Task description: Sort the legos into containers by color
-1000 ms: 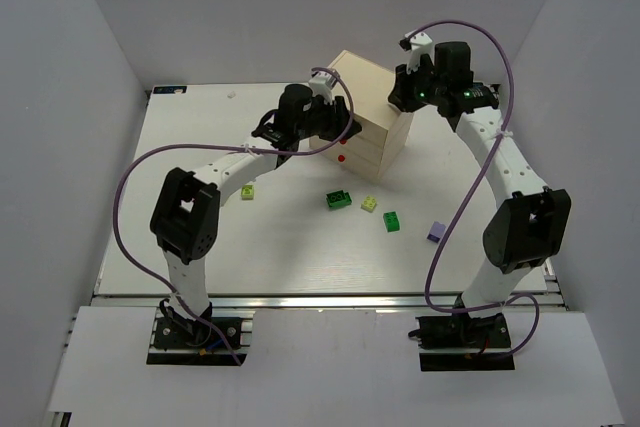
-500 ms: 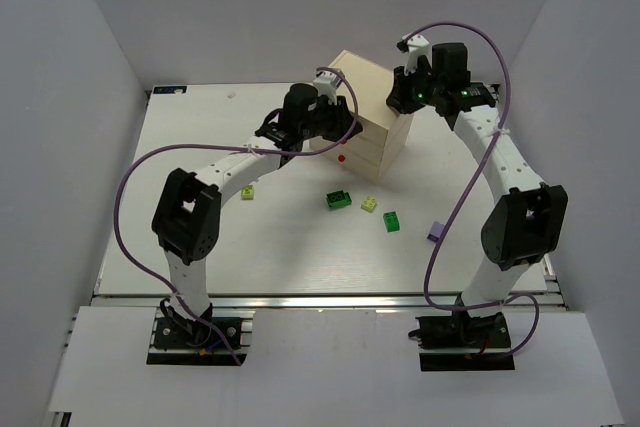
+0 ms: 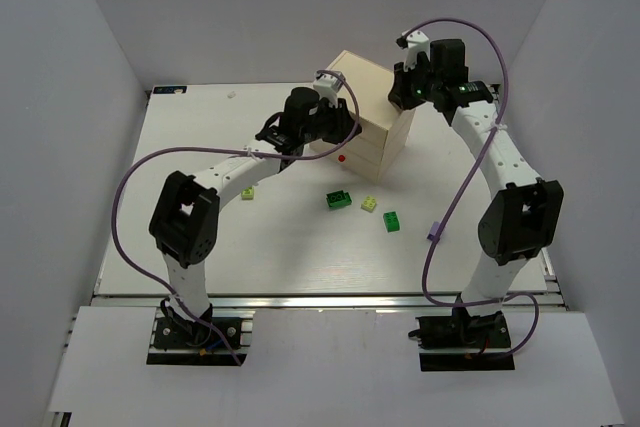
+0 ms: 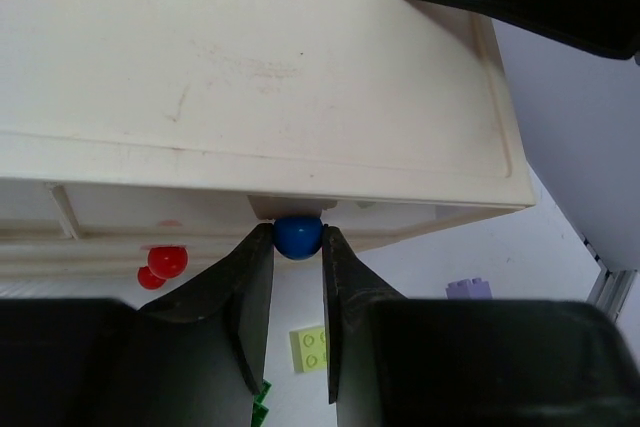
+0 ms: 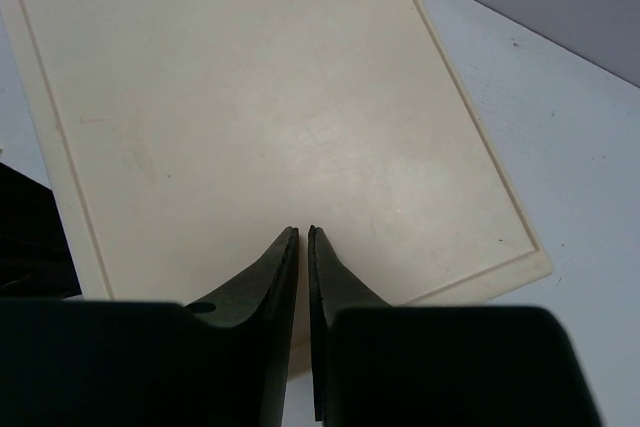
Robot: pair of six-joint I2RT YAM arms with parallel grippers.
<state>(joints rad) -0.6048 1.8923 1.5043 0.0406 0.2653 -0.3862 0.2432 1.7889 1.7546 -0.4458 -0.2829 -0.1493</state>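
The cream wooden chest [image 3: 368,112] stands at the back middle of the table. My left gripper [image 3: 338,130] is at its front face, shut on the blue knob [image 4: 298,236] of a drawer, one finger on each side. A red knob [image 4: 168,260] shows lower left. My right gripper [image 3: 404,97] is shut and empty, its tips [image 5: 302,232] over the chest's top [image 5: 250,97]. Legos lie on the table: lime-yellow [image 3: 247,192], dark green [image 3: 339,199], lime-yellow [image 3: 369,204], green [image 3: 393,221], and lavender [image 3: 434,233] partly behind the cable.
The purple cable [image 3: 440,217] of the right arm hangs over the table near the lavender lego. Grey walls close in the table on the left, back and right. The white table [image 3: 200,147] has bare room at the left.
The left gripper has shifted slightly right at the chest's front. The right arm has edged a little, and its cable now crosses the lavender lego.
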